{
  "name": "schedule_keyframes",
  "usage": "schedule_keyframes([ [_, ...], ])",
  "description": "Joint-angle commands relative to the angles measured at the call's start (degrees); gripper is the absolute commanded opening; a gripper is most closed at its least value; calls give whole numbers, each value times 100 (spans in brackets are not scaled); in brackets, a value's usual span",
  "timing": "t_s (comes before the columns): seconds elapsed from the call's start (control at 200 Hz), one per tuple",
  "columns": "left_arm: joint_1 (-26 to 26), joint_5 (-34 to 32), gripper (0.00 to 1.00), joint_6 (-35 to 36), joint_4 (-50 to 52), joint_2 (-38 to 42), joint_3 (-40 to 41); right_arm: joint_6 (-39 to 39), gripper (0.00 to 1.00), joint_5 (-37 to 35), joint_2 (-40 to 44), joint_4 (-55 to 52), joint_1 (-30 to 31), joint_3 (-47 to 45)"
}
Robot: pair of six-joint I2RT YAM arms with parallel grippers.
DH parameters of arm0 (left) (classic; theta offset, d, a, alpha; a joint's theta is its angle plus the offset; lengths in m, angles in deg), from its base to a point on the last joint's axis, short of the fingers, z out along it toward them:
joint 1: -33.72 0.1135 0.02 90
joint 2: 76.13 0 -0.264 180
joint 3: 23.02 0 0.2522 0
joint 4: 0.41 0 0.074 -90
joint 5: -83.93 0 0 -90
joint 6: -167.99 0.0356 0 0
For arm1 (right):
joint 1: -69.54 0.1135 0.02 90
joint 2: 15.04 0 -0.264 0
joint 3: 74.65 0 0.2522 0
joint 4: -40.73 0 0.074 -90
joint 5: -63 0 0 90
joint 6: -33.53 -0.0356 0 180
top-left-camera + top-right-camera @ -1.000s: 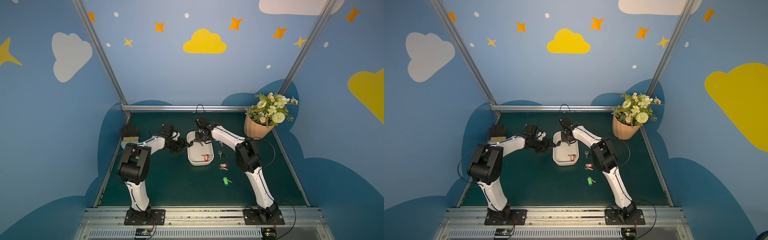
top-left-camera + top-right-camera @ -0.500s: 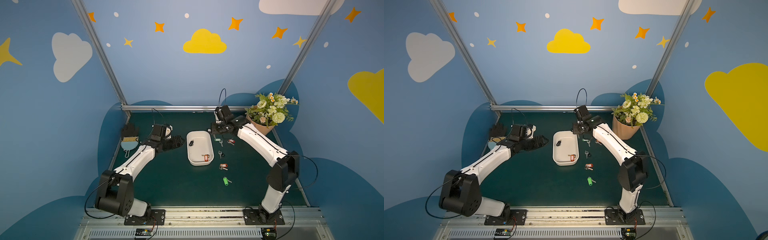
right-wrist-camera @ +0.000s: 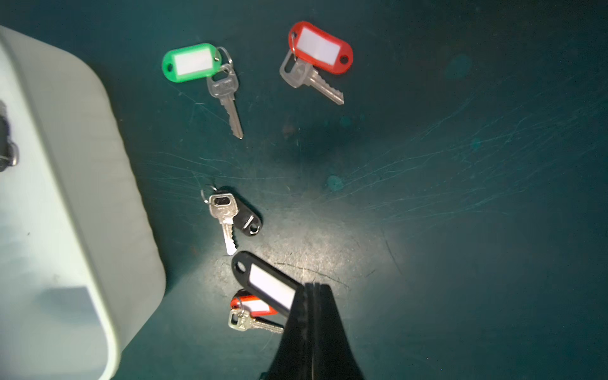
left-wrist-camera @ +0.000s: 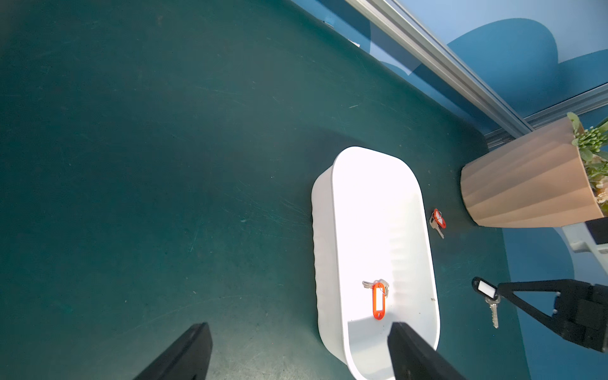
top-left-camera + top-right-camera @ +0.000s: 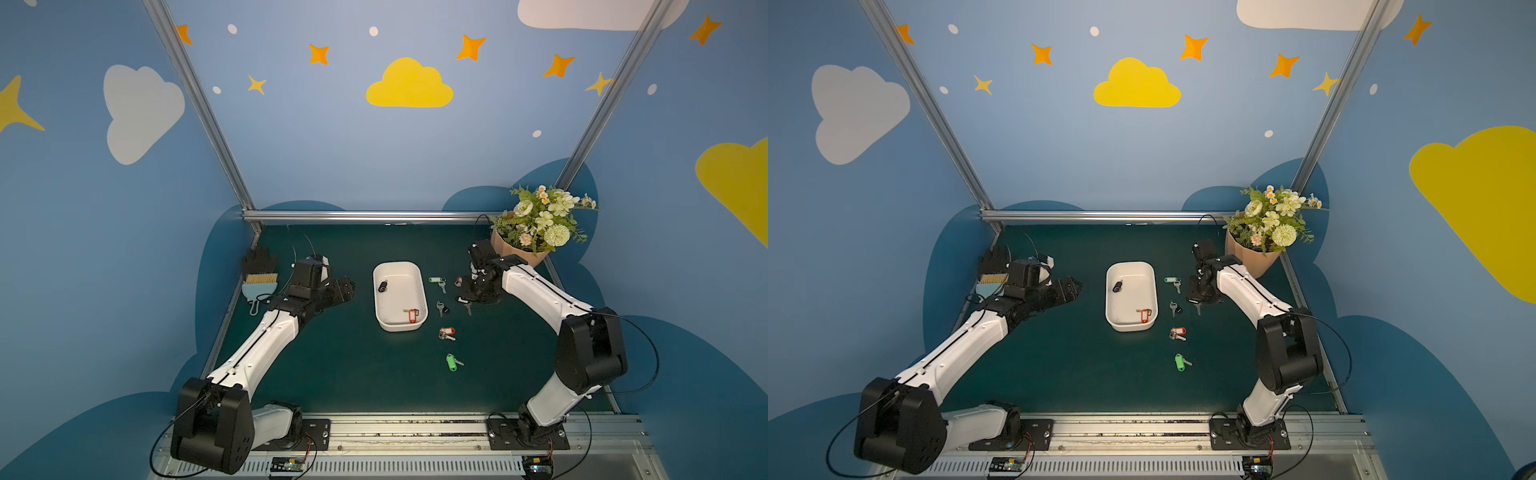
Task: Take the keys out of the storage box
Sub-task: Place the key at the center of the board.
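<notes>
Dark green surface (image 5: 353, 374), scuffed with fine pale scratches. Between left claw (image 5: 348, 287) and right claw (image 3: 312, 291): white storage box (image 5: 399, 328), resting flat. Between box and right claw: green-tagged key (image 3: 192, 62) and, nearer the robot, black-tagged key (image 3: 237, 214). Just beside right claw, toward the back wall: red-tagged key (image 3: 320, 47). Nearer the robot than right claw: orange-red-tagged key (image 5: 446, 333), then second green-tagged key (image 5: 452, 362), well apart from it. Behind right claw, at the back corner: ribbed peach flower pot (image 4: 523, 184). Beside left claw, away from the box: blue-handled brush (image 5: 257, 290).
</notes>
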Motion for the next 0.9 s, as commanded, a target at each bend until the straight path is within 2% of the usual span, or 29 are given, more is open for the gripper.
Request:
schedule_keyframes([
  [0.0, 26, -21, 90, -99, -54, 7, 73, 131, 0, 112, -353, 348, -119, -152],
  [0.255, 32, 90, 90, -128, -9, -34, 41, 378, 0, -156, -1126, 661, -201, 99],
  [0.561, 32, 102, 90, -117, -9, -74, 39, 362, 0, -439, -1290, 862, -376, 16],
  [0.691, 35, 251, 90, -117, -52, -193, 20, 436, 0, -289, -1293, 903, -374, 65],
  [0.746, 34, 351, 90, -131, -43, -292, -17, 473, 14, -216, -1268, 830, -352, 126],
  [0.896, 32, 849, 89, -202, -174, -613, -120, 688, 37, -420, -877, 514, -113, 384],
])
